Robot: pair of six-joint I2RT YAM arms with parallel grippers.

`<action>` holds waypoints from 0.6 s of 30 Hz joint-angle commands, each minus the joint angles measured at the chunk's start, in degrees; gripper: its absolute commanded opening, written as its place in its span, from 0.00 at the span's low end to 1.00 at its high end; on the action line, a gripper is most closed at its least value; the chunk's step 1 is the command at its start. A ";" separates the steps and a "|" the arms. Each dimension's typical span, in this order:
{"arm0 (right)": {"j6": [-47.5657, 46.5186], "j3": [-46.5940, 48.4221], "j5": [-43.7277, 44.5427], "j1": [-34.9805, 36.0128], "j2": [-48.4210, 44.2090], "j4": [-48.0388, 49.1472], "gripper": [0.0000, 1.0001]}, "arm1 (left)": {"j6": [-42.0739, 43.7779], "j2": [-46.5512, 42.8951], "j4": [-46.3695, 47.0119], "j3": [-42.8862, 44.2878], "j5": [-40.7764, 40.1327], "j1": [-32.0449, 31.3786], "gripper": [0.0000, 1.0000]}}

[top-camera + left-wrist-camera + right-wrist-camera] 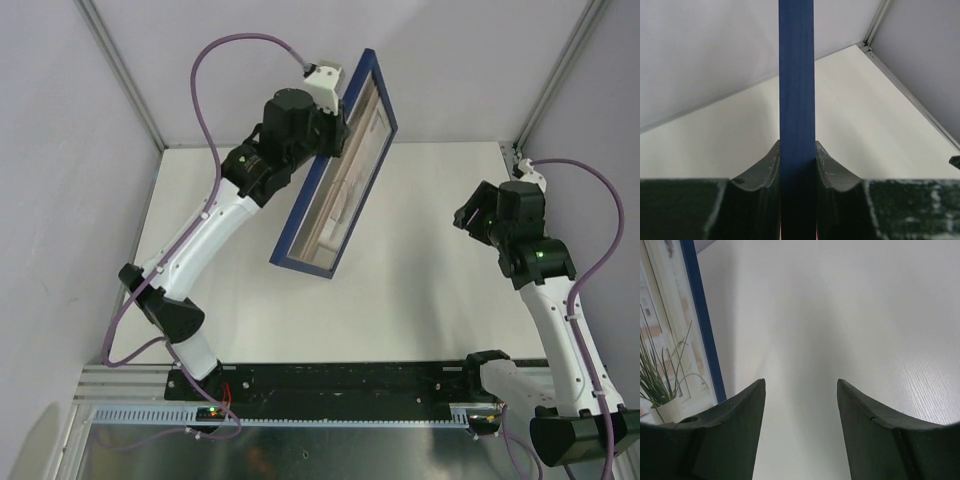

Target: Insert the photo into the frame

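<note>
**Frame held on edge by the left arm, photo showing inside it**

The left end effector (pixel 797 152) is clenched on the frame (pixel 796 75). In its wrist view the navy edge runs straight up between the two fingers (pixel 765 170), pressed from both sides. The grip sits on one long side, toward the far end. The frame stands on edge and tipped, its face turned toward the right arm. Gripping the thin rim makes sense, I judge: it leaves face and back free and shows the front to the other arm for a check or a handover. From above I cannot tell whether the near lower corner touches the bench (pixel 430 290).

The photo (pixel 662 370) lies inside the frame, behind the blue border. The right wrist view shows the potted plant and window just within that edge. The photo is thus just inward of the clamped rim, and neither end effector grips it directly. The insertion looks done or nearly so, but the back is hidden, so I cannot say whether it is closed.

The right end effector (pixel 800 390) is released, its fingers spread with nothing between them. It hangs over bare bench, well apart from the frame on its left.
</note>
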 commanded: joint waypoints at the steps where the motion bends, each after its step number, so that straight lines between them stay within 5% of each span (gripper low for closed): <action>1: 0.34 -1.15 -1.93 -0.12 1.08 2.29 0.63 | -9.80 0.83 5.20 2.02 7.05 6.42 0.00; 13: 0.17 -5.77 -4.83 -0.07 3.37 4.84 0.62 | -27.44 5.00 9.09 -9.84 28.00 25.05 0.00; 18: -0.20 -8.29 -7.57 -0.17 4.41 7.52 0.63 | -31.83 4.96 17.84 -22.19 35.50 30.42 0.00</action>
